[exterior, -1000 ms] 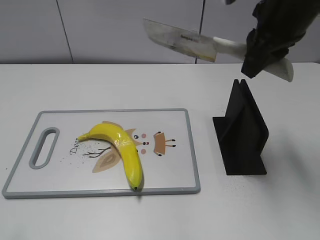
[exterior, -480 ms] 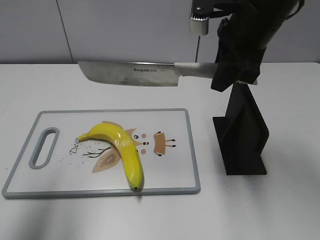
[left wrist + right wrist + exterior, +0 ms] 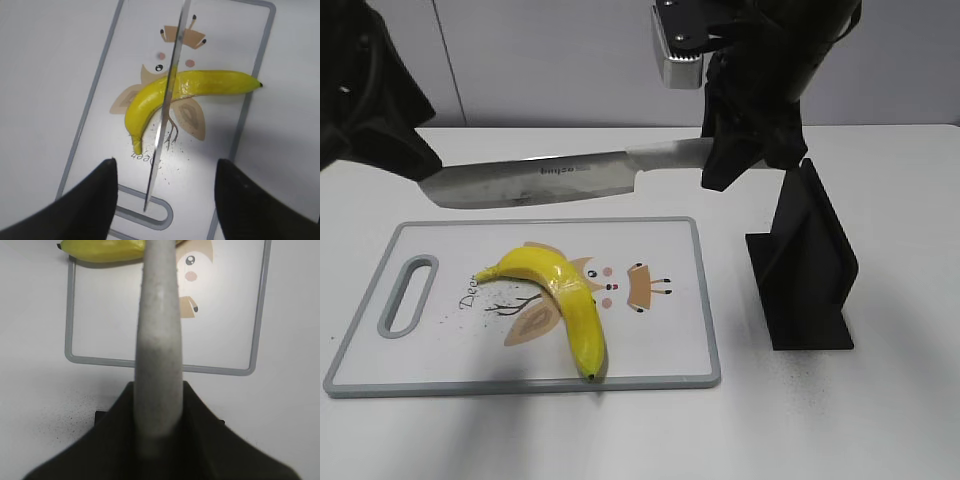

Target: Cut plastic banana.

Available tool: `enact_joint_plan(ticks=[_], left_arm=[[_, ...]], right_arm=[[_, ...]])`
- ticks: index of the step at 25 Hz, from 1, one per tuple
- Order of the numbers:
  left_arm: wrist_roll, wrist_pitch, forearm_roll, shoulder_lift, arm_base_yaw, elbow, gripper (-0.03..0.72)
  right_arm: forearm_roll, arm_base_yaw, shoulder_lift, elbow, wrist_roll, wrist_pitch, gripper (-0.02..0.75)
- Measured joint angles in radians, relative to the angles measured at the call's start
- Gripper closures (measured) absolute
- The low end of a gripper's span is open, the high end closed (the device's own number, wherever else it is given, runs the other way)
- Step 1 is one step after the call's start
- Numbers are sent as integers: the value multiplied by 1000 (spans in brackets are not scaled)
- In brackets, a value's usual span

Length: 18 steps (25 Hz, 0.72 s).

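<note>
Plastic banana (image 3: 560, 300) on cutting board (image 3: 660, 340), knife (image 3: 535, 180) seemingly overhead.

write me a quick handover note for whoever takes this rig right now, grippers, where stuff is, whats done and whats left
Right gripper: shut on the pale handle of the broad steel knife, blade held level in the air above the board.
Left gripper: open, empty, hovering over the handle end of the board.
Curved glossy yellow plastic banana: lying whole on the white grey-rimmed cutting board, dark tip at the near edge. From the left wrist view the blade lines up across its middle.
Black knife stand: empty, right of the board.
Done: knife picked up and positioned.
Left: lower the blade through the banana, then probably return the knife.
</note>
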Motion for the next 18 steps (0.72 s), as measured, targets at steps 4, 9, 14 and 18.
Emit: enact_joint_plan(ticks=[4, 9, 14, 18], left_arm=[[19, -27, 2, 68, -2, 0, 97], [26, -77, 3, 120, -2, -1, 233], [28, -85, 3, 158, -2, -1, 601], [34, -86, 8, 183, -2, -1, 669]], right_arm=[[8, 0, 1, -4, -9, 0, 577], [9, 0, 1, -5, -14, -14, 577], [10, 0, 7, -5, -15, -46, 577], [13, 0, 47, -7, 0, -45, 577]])
